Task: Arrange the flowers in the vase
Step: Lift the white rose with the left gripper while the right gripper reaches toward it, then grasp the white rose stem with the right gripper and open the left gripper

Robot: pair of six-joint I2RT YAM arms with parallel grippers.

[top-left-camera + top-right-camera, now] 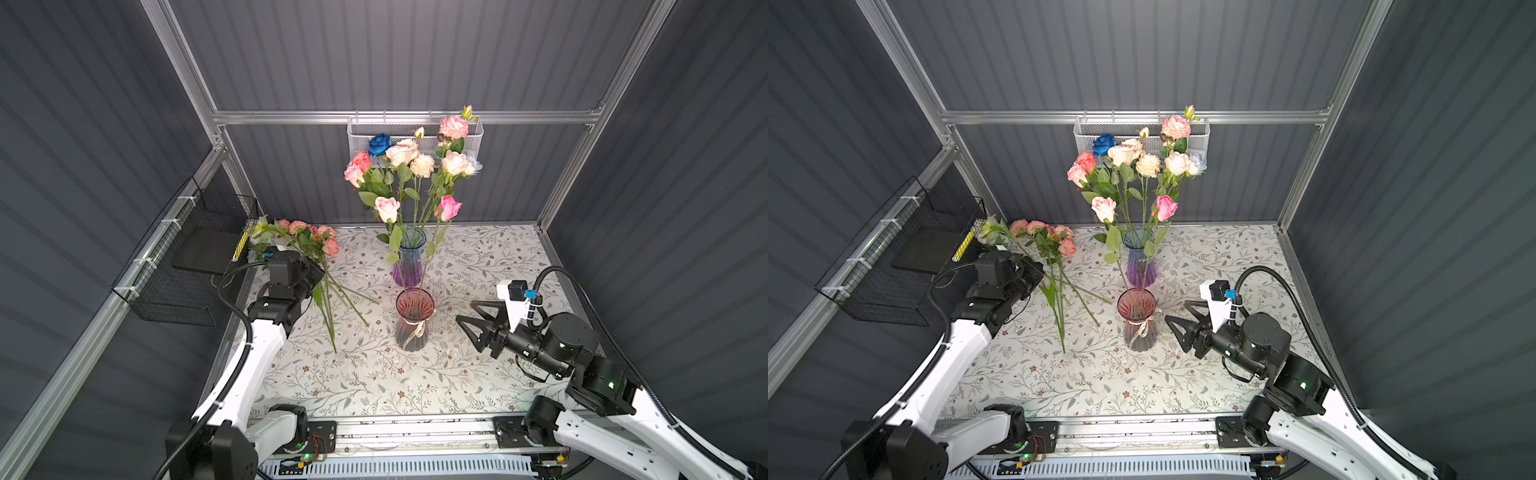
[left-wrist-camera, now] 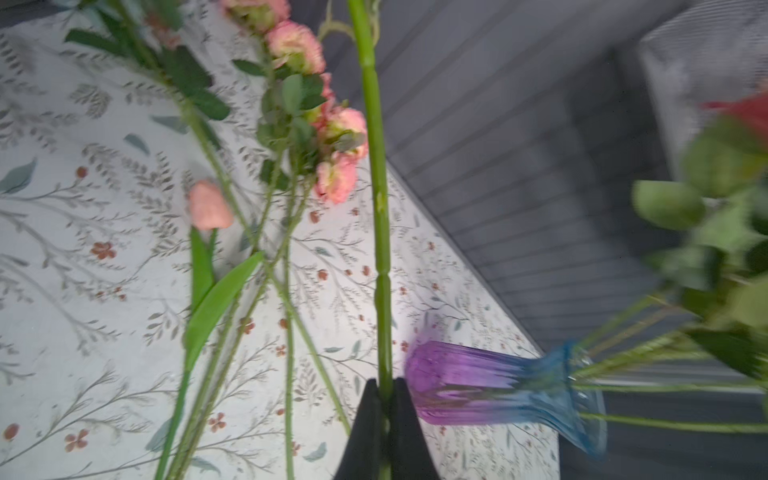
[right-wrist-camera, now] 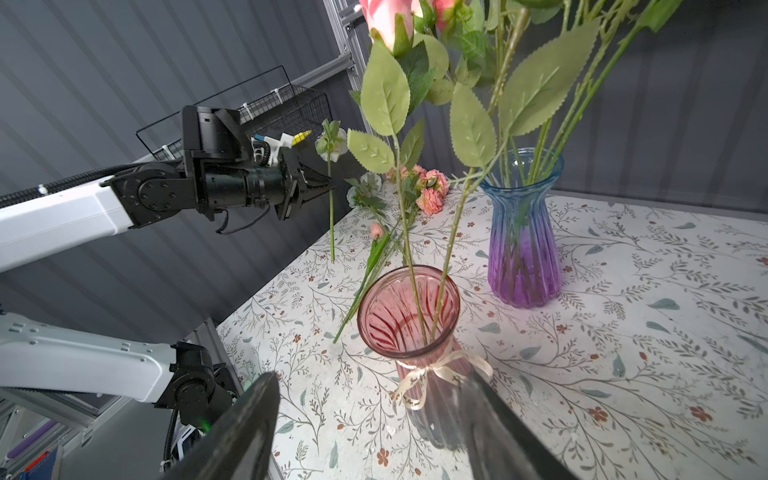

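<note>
Grey ribbed walls (image 1: 415,54) enclose a table (image 1: 374,386) with a leafy patterned cover. The left gripper (image 3: 330,185) is clamped tight on a white-bloomed flower (image 3: 331,216), stem upright, bloom on top, over the table's back-left. The right gripper (image 1: 464,311) stands partly open and empty just beside the pink vase (image 1: 414,320). Behind that, the blue-and-purple vase (image 1: 409,266) holds a tall bunch (image 1: 401,153); loose flowers (image 1: 309,237) lie at left, stems pointing frontward.
</note>
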